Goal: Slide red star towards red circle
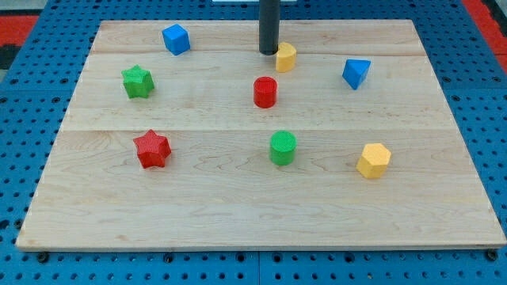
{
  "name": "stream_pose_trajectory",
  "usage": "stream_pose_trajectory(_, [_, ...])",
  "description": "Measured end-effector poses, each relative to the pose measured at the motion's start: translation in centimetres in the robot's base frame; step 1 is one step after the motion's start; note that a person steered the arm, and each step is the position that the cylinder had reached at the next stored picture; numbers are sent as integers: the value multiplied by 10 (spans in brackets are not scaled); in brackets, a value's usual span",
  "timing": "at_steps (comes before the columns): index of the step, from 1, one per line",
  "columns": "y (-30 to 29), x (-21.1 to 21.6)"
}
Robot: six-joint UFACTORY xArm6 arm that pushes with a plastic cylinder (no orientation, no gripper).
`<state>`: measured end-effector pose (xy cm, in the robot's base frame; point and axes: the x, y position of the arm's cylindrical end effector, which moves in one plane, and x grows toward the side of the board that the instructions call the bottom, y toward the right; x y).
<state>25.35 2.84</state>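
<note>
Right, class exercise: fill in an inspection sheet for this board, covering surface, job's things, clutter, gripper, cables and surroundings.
Surface: pale wooden board, flat.
Job's things: red star at the view's left; red circle near the middle, apart from it.
Clutter: green star, blue cube, small yellow block, blue block, green circle, yellow hexagon.
Grippers: none; my tip sits beside the small yellow block, far from the red star.
Cables: nothing seen.
Surroundings: blue pegboard around the board.

The dark rod (269, 24) comes straight down from the view's top edge, at twelve o'clock. My tip (269, 52) rests on the surface, upright.
</note>
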Motion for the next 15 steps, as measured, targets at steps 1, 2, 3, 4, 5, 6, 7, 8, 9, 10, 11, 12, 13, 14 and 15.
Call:
stream_pose_trajectory(1, [37, 3])
stream_pose_trajectory(2, [27, 45])
stream_pose_trajectory(3, [-7, 68])
stream_pose_trajectory(4, [55, 94])
stream_pose_trajectory(5, [70, 160])
stream_pose_trajectory(6, [2, 170])
stream_pose_trajectory(7, [-76, 195])
stream_pose_trajectory(8, [-63, 292])
stream_pose_trajectory(9, [-167, 309])
stream_pose_trajectory(10, [-193, 284])
stream_pose_trajectory(11, [-175, 261])
stream_pose_trajectory(12, [-173, 228])
stream_pose_trajectory(13, [-193, 205])
stream_pose_trajectory(14, [-212, 199])
stream_pose_trajectory(15, [-139, 197])
